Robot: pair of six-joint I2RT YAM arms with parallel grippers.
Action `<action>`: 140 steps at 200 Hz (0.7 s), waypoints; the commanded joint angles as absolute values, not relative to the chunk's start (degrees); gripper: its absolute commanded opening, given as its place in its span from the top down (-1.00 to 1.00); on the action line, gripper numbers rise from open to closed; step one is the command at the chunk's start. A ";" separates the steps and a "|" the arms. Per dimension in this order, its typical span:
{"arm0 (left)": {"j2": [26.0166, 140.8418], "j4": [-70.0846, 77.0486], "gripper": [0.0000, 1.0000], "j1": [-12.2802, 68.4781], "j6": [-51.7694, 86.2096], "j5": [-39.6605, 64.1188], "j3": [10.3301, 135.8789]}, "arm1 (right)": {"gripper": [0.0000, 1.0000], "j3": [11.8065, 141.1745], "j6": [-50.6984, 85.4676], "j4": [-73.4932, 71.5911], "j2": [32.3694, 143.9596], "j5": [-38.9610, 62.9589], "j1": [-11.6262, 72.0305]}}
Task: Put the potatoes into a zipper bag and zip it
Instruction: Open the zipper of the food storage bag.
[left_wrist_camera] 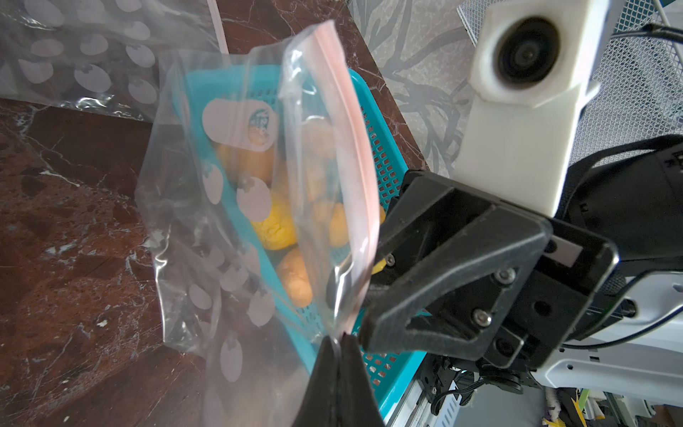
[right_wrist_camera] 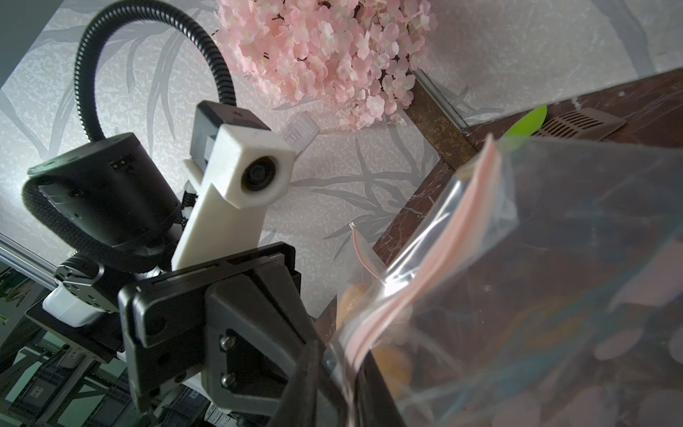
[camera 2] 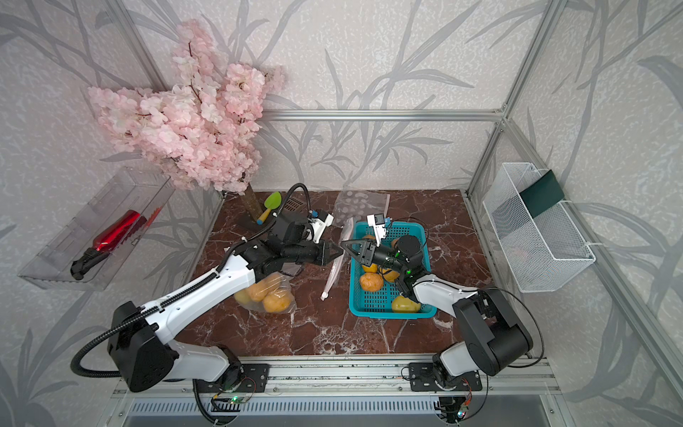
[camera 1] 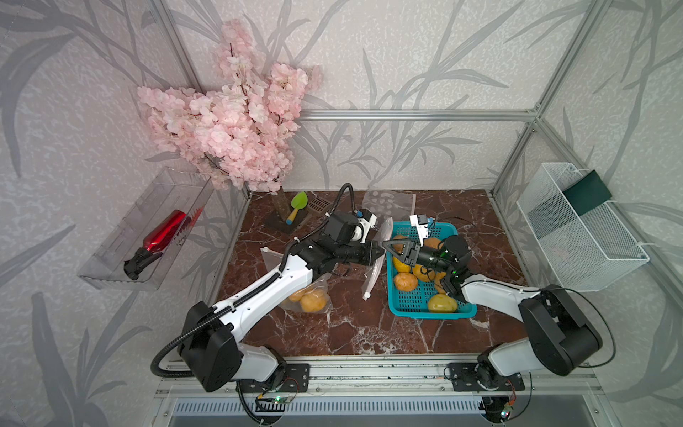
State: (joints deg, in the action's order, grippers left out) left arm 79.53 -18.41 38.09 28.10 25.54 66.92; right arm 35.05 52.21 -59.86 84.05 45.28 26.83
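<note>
A clear zipper bag with a pink zip strip hangs edge-on between my two grippers, its lower end on the table. The left gripper is shut on the bag's top edge. Facing it tip to tip, the right gripper is part open with the zip strip between its fingers. Several yellow-orange potatoes lie in the teal basket under the right arm. They also show through the bag in the left wrist view.
A second clear bag holding potatoes lies under the left forearm. An empty bag lies at the back. A pink blossom branch, a green trowel, a wall tray with a red bottle and a white mesh basket ring the table.
</note>
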 commanded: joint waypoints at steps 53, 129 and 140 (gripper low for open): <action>77.81 -17.48 1.00 38.02 28.56 25.13 67.41 | 0.69 35.24 52.46 -64.10 85.43 46.86 27.04; 77.61 -17.58 1.00 37.93 28.71 24.70 67.42 | 0.68 34.50 52.56 -65.38 85.47 47.06 26.89; 77.41 -17.58 1.00 37.90 28.74 24.55 67.33 | 0.67 34.37 52.63 -65.69 85.59 47.11 26.89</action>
State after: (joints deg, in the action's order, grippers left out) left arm 79.11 -18.39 38.09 28.53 25.34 66.92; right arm 34.85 52.77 -62.24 85.27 45.93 26.83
